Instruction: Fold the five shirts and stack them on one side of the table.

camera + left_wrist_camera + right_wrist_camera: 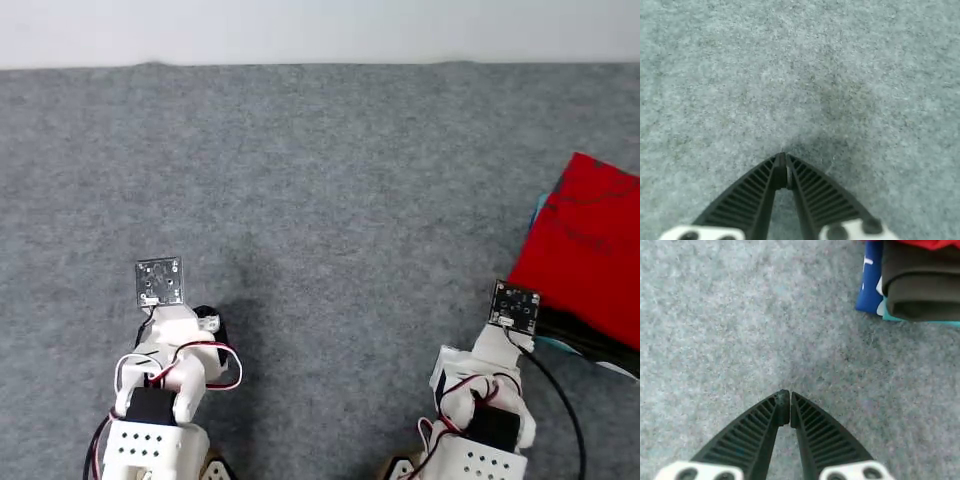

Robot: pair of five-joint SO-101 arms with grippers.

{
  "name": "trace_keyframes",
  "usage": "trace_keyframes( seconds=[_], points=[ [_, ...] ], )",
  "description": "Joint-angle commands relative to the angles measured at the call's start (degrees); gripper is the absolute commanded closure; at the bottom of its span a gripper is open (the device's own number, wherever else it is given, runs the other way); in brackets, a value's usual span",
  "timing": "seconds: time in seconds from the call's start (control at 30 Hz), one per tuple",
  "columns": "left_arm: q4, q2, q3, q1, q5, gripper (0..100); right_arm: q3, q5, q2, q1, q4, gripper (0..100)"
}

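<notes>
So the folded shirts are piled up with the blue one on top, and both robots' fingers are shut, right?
Not quite. The high view shows the red shirt on top of the pile, not a blue one. The blue shirt lies lower down. The left fingers and the right fingers are shut, as you said.

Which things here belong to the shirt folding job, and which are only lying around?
Job: stack of folded shirts, red shirt on top, dark shirt and blue shirt beneath; left hand, right hand, both shut.
Other: grey table, white wall.
</notes>
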Motion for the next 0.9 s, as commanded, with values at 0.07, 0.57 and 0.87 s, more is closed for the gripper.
trace_keyframes(
  seconds=[0.07,0.57,0.87],
  points=[
    [-0.18,-0.97,-1.36,0.44,0.26,100,0.79,-0.35,-0.40,0.66,0.31,99.0],
    [0.18,-0.97,-1.45,-0.70,0.53,99,0.79,-0.35,-0.40,0.66,0.31,99.0],
    [0.26,-0.97,-1.45,-6.68,0.79,99,0.79,-0.35,-0.40,0.66,0.31,99.0]
  ],
)
